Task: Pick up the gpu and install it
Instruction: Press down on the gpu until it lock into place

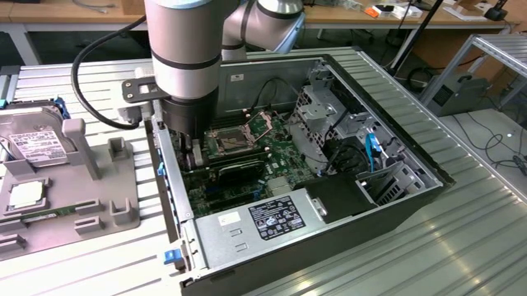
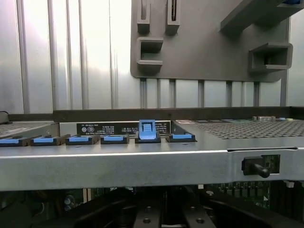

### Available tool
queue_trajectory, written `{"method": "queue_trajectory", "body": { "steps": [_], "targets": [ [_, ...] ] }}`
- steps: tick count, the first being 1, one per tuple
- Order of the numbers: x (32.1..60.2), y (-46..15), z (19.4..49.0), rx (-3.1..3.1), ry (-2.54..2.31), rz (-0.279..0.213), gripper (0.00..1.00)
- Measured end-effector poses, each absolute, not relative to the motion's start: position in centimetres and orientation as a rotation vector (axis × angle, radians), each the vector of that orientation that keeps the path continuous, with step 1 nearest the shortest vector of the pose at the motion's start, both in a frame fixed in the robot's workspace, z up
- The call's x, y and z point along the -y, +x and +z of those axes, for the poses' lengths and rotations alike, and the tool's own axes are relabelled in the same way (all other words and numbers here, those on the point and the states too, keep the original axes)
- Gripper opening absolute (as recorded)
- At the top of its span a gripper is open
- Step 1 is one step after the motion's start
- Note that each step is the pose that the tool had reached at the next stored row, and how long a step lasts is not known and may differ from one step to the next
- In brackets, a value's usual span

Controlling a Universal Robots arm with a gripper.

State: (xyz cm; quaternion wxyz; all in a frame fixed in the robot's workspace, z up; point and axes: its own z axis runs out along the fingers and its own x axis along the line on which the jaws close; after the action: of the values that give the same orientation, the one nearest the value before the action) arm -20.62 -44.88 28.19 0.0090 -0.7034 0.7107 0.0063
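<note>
1. In the exterior view, we saw the gripper (image 1: 194,157) lowered inside the open computer case (image 1: 395,142), jaws closed, just beside the gpu (image 1: 239,165) lying on the green motherboard (image 1: 272,132); whether it gripped the card we could not tell.
2. In the wrist view, we saw the case's rear wall (image 2: 142,164) with blue slot clips (image 2: 147,130), and the grey parts tray (image 2: 209,42) beyond.

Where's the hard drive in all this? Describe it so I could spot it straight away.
Start at the open computer case. On the exterior view's left of it lies a grey tray. The hard drive sits at the tray's far end, and it is a silver box with a white label, far bigger than the small square chip in front of it.
</note>
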Motion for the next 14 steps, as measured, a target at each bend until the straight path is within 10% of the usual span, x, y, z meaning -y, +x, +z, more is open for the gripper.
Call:
{"method": "queue_trajectory", "body": {
  "steps": [14],
  "targets": [
    [45.0, -19.8, 26.8, -2.219, -2.196, 0.021, 0.11]
  ]
}}
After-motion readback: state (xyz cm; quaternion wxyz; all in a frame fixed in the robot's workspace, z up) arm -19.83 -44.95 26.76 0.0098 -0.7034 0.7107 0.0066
